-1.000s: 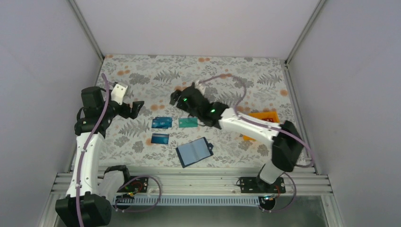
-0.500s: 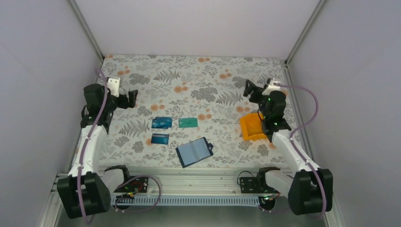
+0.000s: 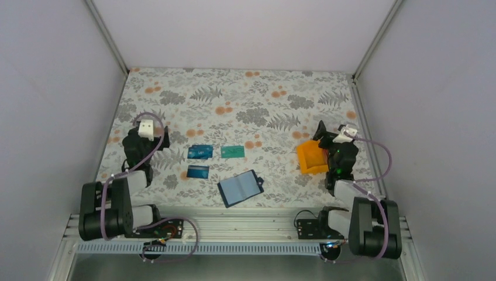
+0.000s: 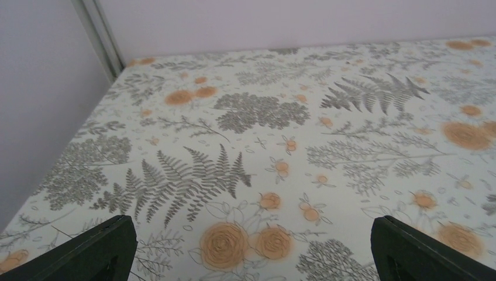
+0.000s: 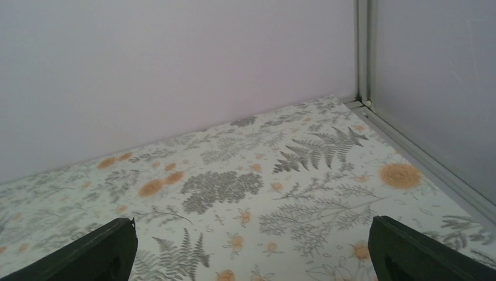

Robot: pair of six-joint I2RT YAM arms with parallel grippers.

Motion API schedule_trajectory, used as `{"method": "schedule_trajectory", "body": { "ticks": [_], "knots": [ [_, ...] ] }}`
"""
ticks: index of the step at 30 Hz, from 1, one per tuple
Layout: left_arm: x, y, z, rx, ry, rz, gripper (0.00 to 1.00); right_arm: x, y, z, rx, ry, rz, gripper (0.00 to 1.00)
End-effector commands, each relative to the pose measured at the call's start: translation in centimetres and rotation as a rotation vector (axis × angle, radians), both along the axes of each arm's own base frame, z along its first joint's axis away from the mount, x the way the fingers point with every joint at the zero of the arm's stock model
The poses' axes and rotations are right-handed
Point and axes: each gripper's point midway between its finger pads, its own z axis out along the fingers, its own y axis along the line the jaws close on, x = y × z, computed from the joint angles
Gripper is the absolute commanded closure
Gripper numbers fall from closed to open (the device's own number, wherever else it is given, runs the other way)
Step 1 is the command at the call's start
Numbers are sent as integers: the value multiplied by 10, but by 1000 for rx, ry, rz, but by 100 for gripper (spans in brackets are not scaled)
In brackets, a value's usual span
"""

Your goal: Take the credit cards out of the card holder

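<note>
You have four credit cards lying out on the table (image 3: pixel 263 105). Two overlapping blue cards sit at about 10 o'clock from the card holder (image 3: pixel 240 188). A third blue card (image 3: pixel 197 171) lies just nearer you than the first two, and a teal card (image 3: pixel 232 151) sits at 12 o'clock from the holder. All four lie flat, two of them overlapping, and apart from the holder. The holder itself lies open towards the table's 6 o'clock edge, its lighter blue inside facing up.

From this, the job looks nearly or wholly finished. From above, the holder's pockets are too small for you to tell whether a card remains inside. No red card shows anywhere. The orange bin (image 3: pixel 310 157), at 2 o'clock from the holder, is partly covered by the right arm, so you cannot tell what it holds.

The left gripper (image 4: pixel 260 249) and right gripper (image 5: pixel 251 249) both have their jaws spread wide on nothing. The arms sit folded at roughly 8 and 4 o'clock, and their wrist cameras show only patterned table and walls
</note>
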Motion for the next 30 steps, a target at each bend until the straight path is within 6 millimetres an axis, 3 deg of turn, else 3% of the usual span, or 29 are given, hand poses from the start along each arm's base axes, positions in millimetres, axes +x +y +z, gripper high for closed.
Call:
{"method": "schedule_trajectory", "body": {
  "ticks": [1,6,10,13,21,30],
  "knots": [
    [14,13,30,27,-166,75,0,-1,-12,7,-82,-86,-24,0],
    [22,9,32,-8,-186,73,0,14,-3,0,-106,-85,53,0],
    [25,-13,35,19,-244,31,0,37,7,-11,-130,-31,135,0],
    [27,-35,21,116,-249,-5,0,42,17,-15,-144,-16,196,0],
    [29,-31,18,98,-223,19,0,36,38,-20,-213,-63,278,0],
    [31,-31,16,89,-213,6,0,41,37,-27,-209,-24,267,0]
  ]
}}
